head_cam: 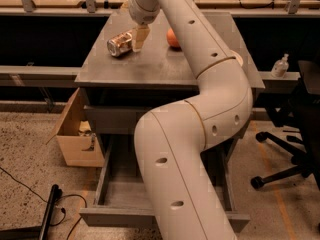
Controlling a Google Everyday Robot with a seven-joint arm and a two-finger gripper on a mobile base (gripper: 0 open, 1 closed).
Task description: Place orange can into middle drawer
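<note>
A lab: cable-strewn workbenches (240, 1), cardboard box (75, 146), rolling chair (300, 134); gripper (140, 39) low over the cabinet top (150, 66).

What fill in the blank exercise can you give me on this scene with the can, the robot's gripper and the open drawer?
1. The small cylindrical coppery orange can lies on its ____ on the flat grey metal cabinet top.
2. The gripper is between the can and the round fruit, whose colour is ____.
3. The wide shallow grey middle drawer below stands ____, with its floor bare.

Missing words: side; orange; open.
</note>
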